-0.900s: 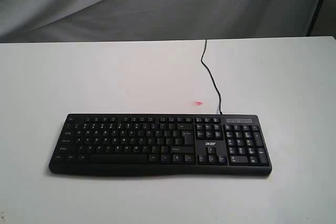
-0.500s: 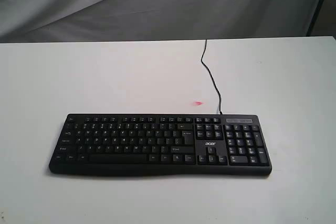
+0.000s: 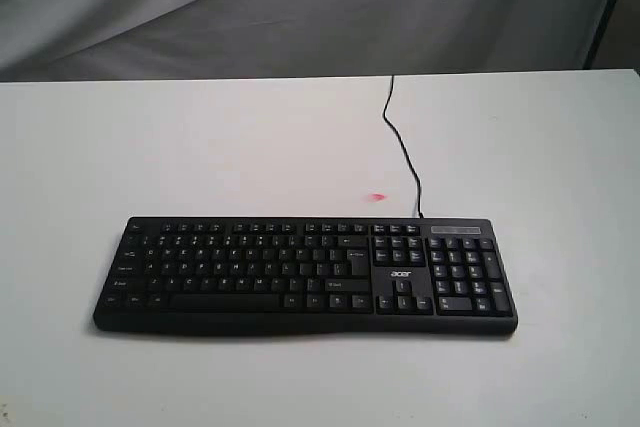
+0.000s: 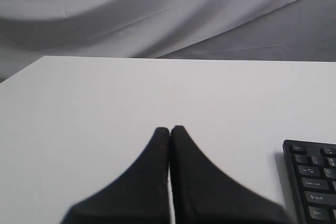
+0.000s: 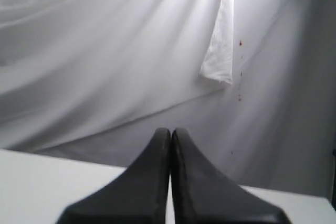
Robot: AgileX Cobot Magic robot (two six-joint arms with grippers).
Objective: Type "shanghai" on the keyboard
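Observation:
The wide black keyboard (image 3: 305,275) with white legends and a small acer logo lies flat on the white table (image 3: 200,147), number pad to the right. Its thin black cable (image 3: 402,147) runs back from the upper right corner to the table's far edge. Neither arm shows in the exterior view. In the left wrist view my left gripper (image 4: 170,129) is shut with nothing in it, above bare table, and the keyboard's end (image 4: 312,182) lies off to one side. My right gripper (image 5: 171,130) is shut and empty, facing the grey cloth; no keyboard shows there.
A grey draped cloth (image 3: 300,7) hangs behind the table. A small red spot (image 3: 377,197) sits on the table just behind the keyboard. A dark stand leg (image 3: 605,7) shows at the far right.

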